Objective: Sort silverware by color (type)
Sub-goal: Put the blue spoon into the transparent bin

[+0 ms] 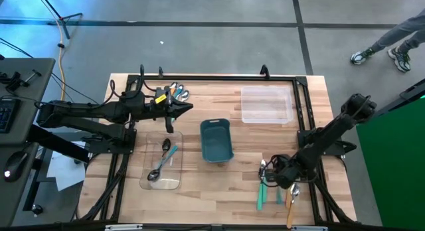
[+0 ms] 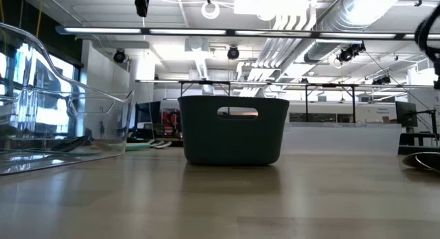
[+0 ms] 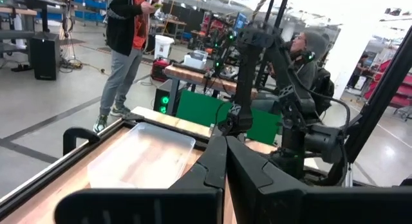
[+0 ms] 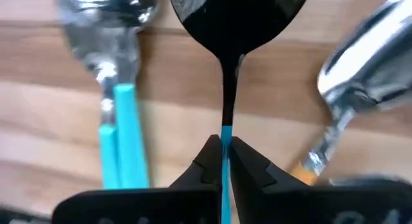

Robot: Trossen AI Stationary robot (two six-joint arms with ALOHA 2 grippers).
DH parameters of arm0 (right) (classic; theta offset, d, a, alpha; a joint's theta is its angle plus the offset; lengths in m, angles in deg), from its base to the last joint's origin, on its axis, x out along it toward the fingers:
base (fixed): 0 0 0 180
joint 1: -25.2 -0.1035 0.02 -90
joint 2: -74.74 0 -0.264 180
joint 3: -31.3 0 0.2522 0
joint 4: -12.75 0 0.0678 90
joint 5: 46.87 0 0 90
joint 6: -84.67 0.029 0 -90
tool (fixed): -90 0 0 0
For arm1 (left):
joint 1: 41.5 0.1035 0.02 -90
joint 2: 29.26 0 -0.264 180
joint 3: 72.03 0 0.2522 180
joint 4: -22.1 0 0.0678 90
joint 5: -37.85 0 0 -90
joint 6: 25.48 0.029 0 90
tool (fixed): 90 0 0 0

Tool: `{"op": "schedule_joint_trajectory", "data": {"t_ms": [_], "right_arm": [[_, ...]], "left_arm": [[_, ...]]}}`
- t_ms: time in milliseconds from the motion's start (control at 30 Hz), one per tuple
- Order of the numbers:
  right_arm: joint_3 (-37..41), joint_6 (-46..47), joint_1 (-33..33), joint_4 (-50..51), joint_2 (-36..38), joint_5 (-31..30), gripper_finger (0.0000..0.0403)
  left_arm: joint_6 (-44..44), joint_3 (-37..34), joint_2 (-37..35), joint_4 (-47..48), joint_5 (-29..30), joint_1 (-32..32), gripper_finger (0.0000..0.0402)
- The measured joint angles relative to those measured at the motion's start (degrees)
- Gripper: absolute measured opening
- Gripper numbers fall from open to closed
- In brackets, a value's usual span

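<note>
Orange-handled spoon [image 4: 360,89] blurred, partly cropped

Both arms are dark, jointed and tubular, with black cables trailing along them; the left arm [image 1: 99,111] carries a yellow-orange marking near its wrist; each gripper ends in tapered matte-black fingers [image 4: 207,161].

Bright, even overhead light. Ceiling lamps [image 2: 289,19] glare in low view. Spoon bowls [image 4: 106,11] shine, blurred in right wrist view. Soft shadows on table [image 1: 265,141].
</note>
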Motion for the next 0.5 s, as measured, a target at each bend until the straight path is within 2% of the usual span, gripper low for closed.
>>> {"op": "schedule_joint_trajectory", "data": {"t_ms": [133, 300, 400, 500], "right_arm": [[-3.7, -2.5, 0.0, 9.4, 5.8, -2.7, 0.0001], [-10.0, -8.5, 0.9, 18.0, 12.6, -13.0, 0.0001], [-13.2, -16.0, 3.9, 19.1, 14.6, -18.5, 0.0001], [-15.0, -26.9, 9.0, 17.8, 14.3, -20.9, 0.0000]], "left_arm": [[-0.1, 0.0, -0.4, -1.8, 0.0, 0.0, 0.0001], [-0.1, 0.0, -1.1, -2.5, 0.0, 0.0, 0.0001], [-0.2, 0.1, -1.6, -2.8, 0.0, 0.0, 0.0001], [-1.3, 0.1, -1.8, -2.8, 0.0, 0.0, 0.0001]]}}
